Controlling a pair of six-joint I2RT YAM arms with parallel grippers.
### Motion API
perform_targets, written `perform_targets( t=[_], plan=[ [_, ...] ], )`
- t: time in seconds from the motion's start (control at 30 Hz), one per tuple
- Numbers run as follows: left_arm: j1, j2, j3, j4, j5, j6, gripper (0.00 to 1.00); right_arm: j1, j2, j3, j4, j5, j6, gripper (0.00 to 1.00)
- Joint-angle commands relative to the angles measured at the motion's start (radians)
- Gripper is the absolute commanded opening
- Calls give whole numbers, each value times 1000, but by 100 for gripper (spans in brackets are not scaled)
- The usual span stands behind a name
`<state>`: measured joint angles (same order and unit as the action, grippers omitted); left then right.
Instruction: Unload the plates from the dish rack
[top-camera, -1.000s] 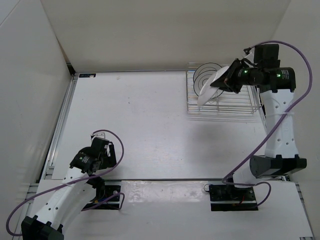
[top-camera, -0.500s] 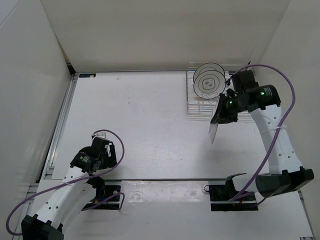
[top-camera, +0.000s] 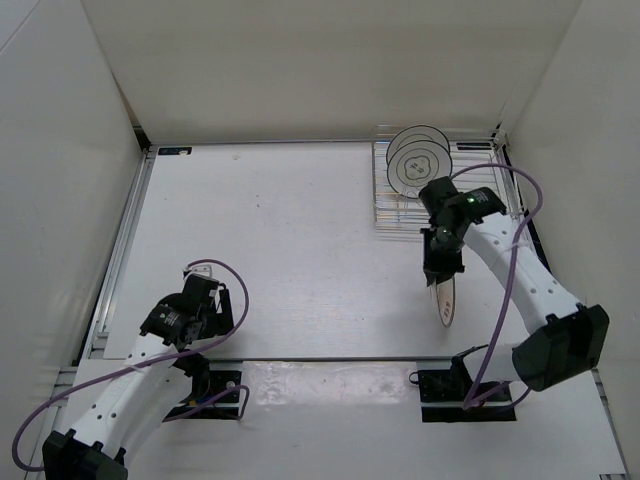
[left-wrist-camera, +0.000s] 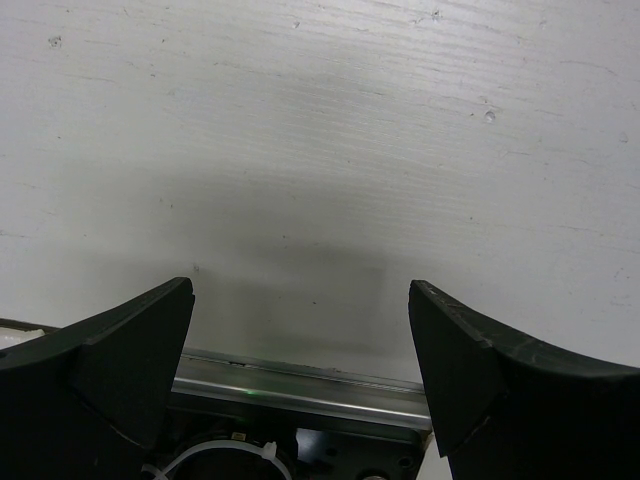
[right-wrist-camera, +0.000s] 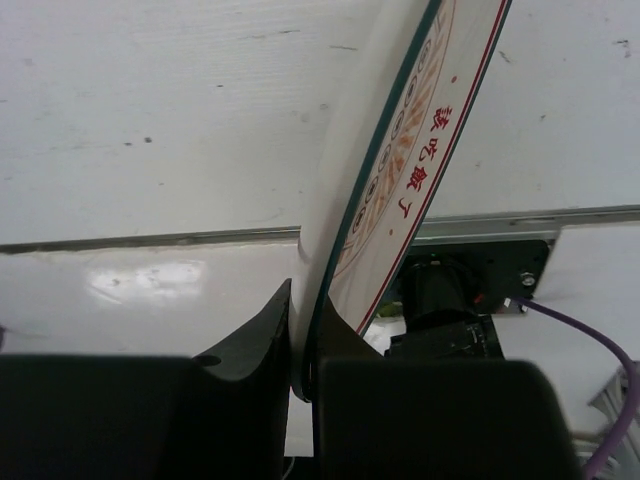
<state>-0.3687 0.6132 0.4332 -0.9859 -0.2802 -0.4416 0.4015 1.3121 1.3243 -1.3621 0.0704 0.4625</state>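
Clamps the orange-rimmed plate (right-wrist-camera: 400, 150) by its edge in the right gripper (right-wrist-camera: 305, 345), on edge over the table (top-camera: 280, 230), on the near side of the dish rack (top-camera: 400, 215) and apart from it. Shows a dark-ringed plate (top-camera: 418, 163) standing upright at the rack's far left end. Rests the left gripper (left-wrist-camera: 300, 300) low by the table's near edge, fingers spread wide, nothing between them.

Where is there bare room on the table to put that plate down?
The table's middle, between the left hand and the dish rack, is bare; so is its far-left stretch. Crowded: the far-right corner, where the rack holds a ringed plate.
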Motion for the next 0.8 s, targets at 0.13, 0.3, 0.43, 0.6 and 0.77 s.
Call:
perform_targets(
  t=[0.13, 0.3, 0.43, 0.6, 0.77],
  plan=[
    [-3, 5, -1, 20, -1, 3, 100, 54, 122, -51, -215, 163, 25, 0],
    [-3, 8, -4, 24, 7, 3, 100, 82, 237, -82, -213, 245, 56, 0],
    [-3, 14, -5, 23, 9, 4, 100, 97, 303, -166, -155, 339, 79, 0],
    [-6, 19, -7, 26, 16, 4, 100, 112, 355, -243, -63, 382, 74, 0],
    [-4, 25, -7, 26, 18, 6, 100, 123, 435, -292, 26, 395, 87, 0]
  ],
)
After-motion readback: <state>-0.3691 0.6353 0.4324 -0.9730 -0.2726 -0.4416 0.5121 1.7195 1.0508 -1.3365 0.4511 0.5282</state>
